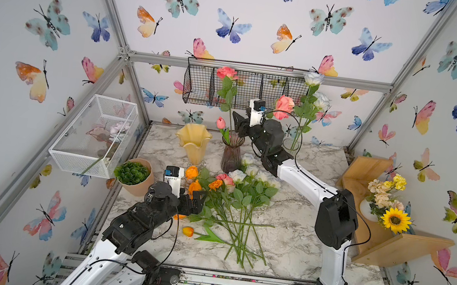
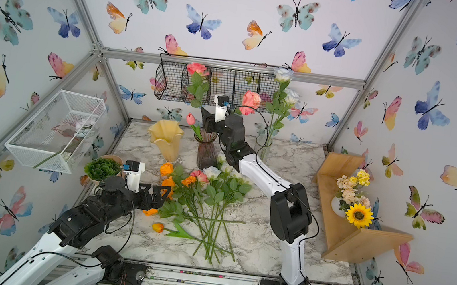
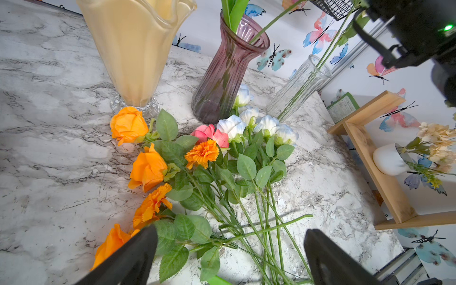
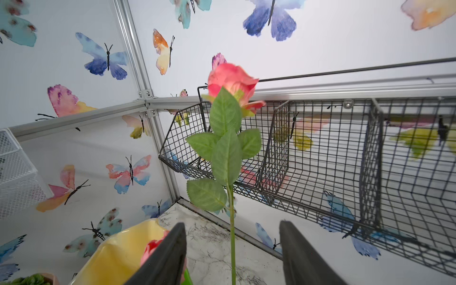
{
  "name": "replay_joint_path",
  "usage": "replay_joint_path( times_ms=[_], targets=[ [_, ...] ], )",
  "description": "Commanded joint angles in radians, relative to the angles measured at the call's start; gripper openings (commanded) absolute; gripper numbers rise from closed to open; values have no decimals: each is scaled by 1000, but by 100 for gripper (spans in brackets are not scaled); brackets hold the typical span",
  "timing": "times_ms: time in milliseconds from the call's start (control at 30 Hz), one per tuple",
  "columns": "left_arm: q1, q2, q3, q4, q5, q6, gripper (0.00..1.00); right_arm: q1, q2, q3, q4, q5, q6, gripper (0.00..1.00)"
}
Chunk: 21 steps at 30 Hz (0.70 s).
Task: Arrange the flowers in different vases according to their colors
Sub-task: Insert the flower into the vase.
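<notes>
My right gripper (image 1: 237,125) (image 4: 232,224) stands open above the purple vase (image 1: 231,155). A pink rose's stem (image 4: 232,241) runs free between its fingers up to the bloom (image 1: 227,72). A pink tulip (image 1: 221,122) is in that vase too. White-blue roses (image 1: 313,78) stand in the clear vase (image 1: 291,145). The yellow vase (image 1: 193,141) holds nothing I can see. My left gripper (image 1: 197,202) (image 3: 230,232) hangs open over the pile of flowers lying on the table: orange roses (image 3: 148,169), marigolds (image 3: 201,153), a pink rose (image 3: 209,133), white roses (image 3: 232,125) and an orange tulip (image 1: 188,231).
A succulent in a tan pot (image 1: 134,175) stands at the table's left edge under a white mesh basket (image 1: 93,134). A black wire basket (image 1: 273,92) hangs on the back wall. At the right, a wooden shelf (image 1: 373,243) carries a sunflower bouquet (image 1: 395,220).
</notes>
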Motion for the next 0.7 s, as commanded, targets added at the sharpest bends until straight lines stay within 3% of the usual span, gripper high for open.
replay_joint_path(
  times_ms=[0, 467, 667],
  targets=[
    [5, -9, -13, 19, 30, 15, 99, -4, -109, -19, -53, -1, 42, 62],
    [5, -11, -12, 19, 34, 18, 99, 24, -465, -276, -501, -229, 220, 57],
    [5, -14, -3, 12, 18, 20, 99, 81, -551, -425, -700, -244, 312, 51]
  ],
)
